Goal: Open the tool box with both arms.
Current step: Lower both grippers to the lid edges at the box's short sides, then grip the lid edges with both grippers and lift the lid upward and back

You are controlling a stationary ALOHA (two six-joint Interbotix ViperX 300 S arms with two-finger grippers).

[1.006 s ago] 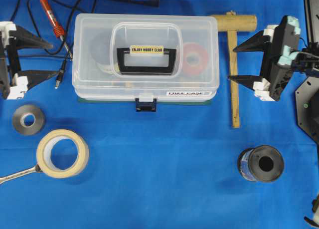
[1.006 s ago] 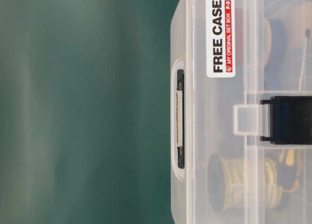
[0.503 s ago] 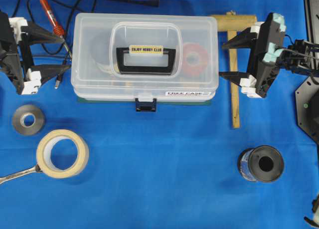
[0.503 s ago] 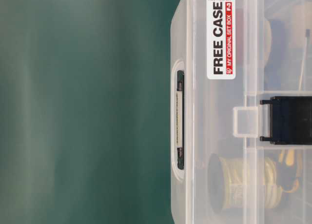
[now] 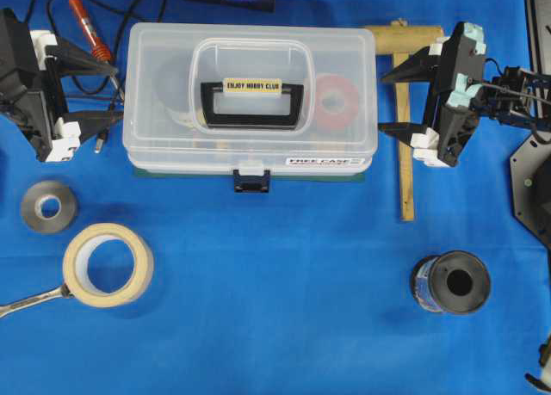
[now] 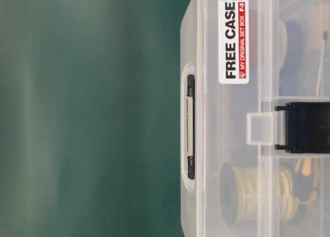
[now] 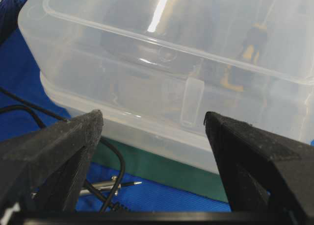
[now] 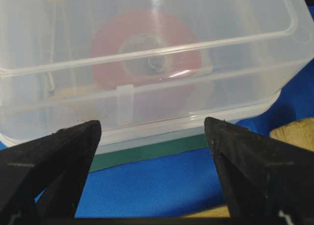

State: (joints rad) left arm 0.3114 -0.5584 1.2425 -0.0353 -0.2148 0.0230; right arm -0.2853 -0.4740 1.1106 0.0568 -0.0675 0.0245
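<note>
The box (image 5: 250,98) sits shut at the top middle of the blue cloth (image 5: 275,309), its dark latch (image 5: 251,183) hanging undone on the near side, and the step in hand looks like the approach: the left gripper (image 5: 105,89) is just off its left end and the right gripper (image 5: 392,102) just off its right end, both with fingers spread wide and holding nothing. The next move probably calls for both arms to lift the lid together from its two ends. Around it I count one box, two grippers, two rolls of tape (image 5: 108,264), one wire spool (image 5: 452,283), one mallet (image 5: 403,111), one soldering iron (image 5: 86,25) and one wrench (image 5: 30,302).
</note>
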